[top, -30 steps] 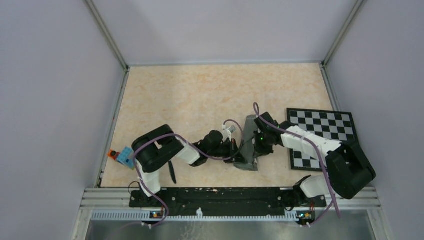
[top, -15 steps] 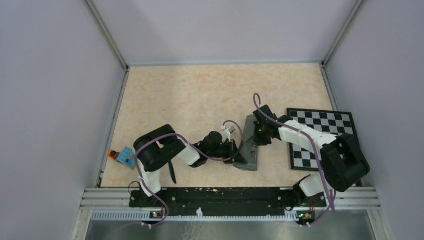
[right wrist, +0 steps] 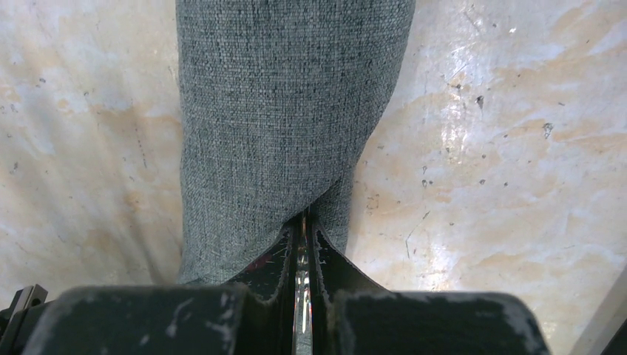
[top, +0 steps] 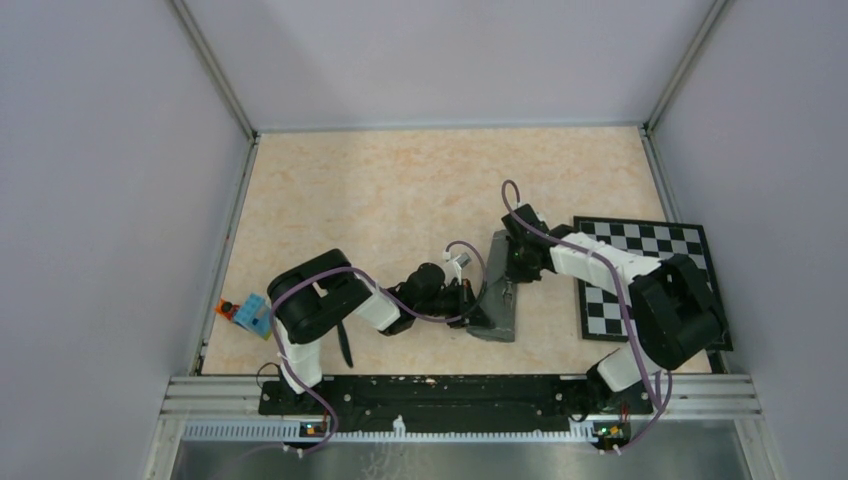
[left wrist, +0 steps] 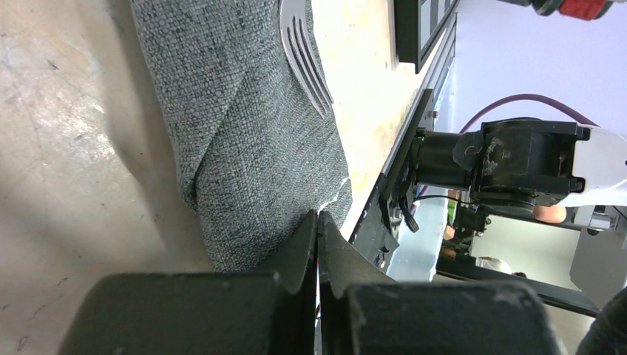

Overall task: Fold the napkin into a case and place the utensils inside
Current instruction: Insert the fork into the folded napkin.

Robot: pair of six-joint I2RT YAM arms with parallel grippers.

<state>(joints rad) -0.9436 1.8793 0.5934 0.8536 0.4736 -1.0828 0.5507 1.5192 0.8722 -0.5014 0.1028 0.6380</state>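
The left gripper (left wrist: 318, 222) is pressed fully closed, its tips touching the near corner of the case (top: 497, 318). The case is a narrow grey pouch lying near-to-far around the table's middle, and whether any cloth is pinched cannot be told. A fork (left wrist: 307, 65) lies with its tines on the case. At the case's far part the right gripper (right wrist: 302, 225) clamps a thin silver utensil (right wrist: 302, 274), left of the checkered board (top: 650, 245).

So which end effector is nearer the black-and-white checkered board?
Right end effector, over the dark grey cloth pouch beside the board; left end effector, past the pouch's other edge.
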